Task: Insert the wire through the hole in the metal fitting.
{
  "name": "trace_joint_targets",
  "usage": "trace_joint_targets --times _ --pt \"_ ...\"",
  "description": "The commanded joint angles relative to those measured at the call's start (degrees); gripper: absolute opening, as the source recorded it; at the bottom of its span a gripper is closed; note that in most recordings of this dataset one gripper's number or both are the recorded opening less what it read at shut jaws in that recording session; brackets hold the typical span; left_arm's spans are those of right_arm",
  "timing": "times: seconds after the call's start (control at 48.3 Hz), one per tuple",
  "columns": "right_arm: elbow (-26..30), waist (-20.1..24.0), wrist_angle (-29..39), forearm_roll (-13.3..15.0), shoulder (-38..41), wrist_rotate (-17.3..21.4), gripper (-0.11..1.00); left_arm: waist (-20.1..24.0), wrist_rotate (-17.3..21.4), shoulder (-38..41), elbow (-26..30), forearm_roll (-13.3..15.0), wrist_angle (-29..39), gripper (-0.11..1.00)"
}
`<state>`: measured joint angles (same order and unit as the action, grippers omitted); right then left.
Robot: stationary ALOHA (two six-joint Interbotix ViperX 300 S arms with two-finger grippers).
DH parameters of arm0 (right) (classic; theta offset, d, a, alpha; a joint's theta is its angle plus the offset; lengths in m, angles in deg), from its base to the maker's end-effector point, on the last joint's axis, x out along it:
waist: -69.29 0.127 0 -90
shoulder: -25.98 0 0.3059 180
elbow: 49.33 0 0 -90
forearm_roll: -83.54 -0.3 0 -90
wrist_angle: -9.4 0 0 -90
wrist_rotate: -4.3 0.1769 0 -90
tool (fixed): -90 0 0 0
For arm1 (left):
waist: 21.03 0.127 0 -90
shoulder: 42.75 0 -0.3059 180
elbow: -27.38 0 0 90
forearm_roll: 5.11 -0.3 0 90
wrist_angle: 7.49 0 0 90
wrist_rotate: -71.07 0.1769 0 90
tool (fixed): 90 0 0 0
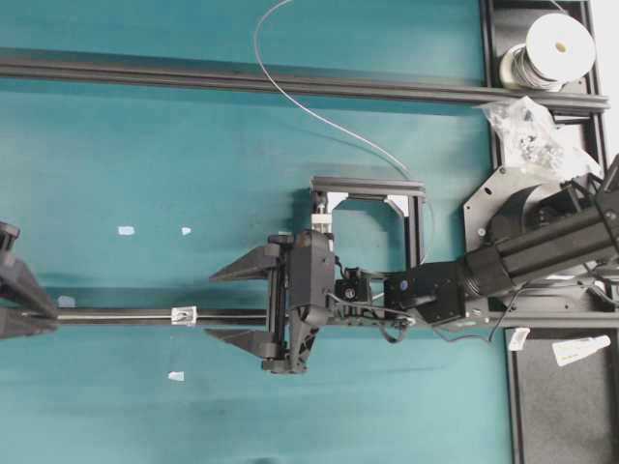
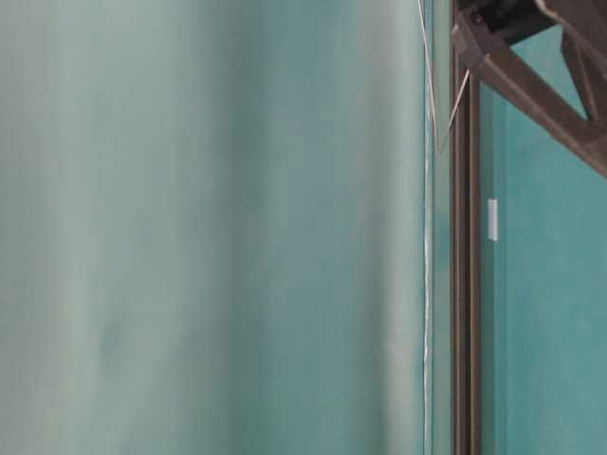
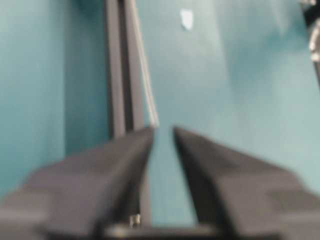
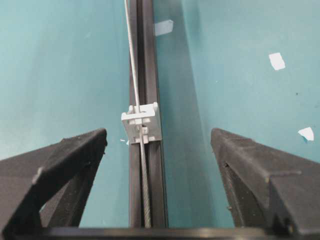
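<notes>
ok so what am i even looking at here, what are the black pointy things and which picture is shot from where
They are the two-fingered grippers of two robot arms. One picture looks down from above, one sits at table level (mostly blur), and one camera rides on each wrist, looking out between that gripper's fingers. The right gripper is wide open and holds nothing. The left gripper has its fingers slightly apart, with the tip of a thin wire right in front of them. On the teal table lie a black rail carrying a small fitting, a wire spool and white tape scraps.
</notes>
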<state>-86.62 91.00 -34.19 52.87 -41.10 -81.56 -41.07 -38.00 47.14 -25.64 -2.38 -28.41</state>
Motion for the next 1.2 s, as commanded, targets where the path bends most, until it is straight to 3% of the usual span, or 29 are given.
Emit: trace_joint_targets --times 0.0,0.228,0.724,1.18 --pt "0.8 0.1 -0.1 0.1 -1.7 0.0 0.95 0.1 0.0 -0.4 0.4 -0.1 -0.7 0.08" --pt "0.8 0.1 0.2 0.2 -1.7 0.0 0.95 0.2 0.0 -0.4 0.2 -0.1 -0.7 0.64" --pt "0.4 0.1 0.2 0.2 -2.5 -0.3 0.95 3.2 0.6 -0.5 0.1 -0.2 -0.7 0.63" --pt "-3.0 -0.2 -0.1 0.2 -8.3 -4.3 0.95 5.9 1.1 -0.6 0.4 -0.4 -2.4 0.62"
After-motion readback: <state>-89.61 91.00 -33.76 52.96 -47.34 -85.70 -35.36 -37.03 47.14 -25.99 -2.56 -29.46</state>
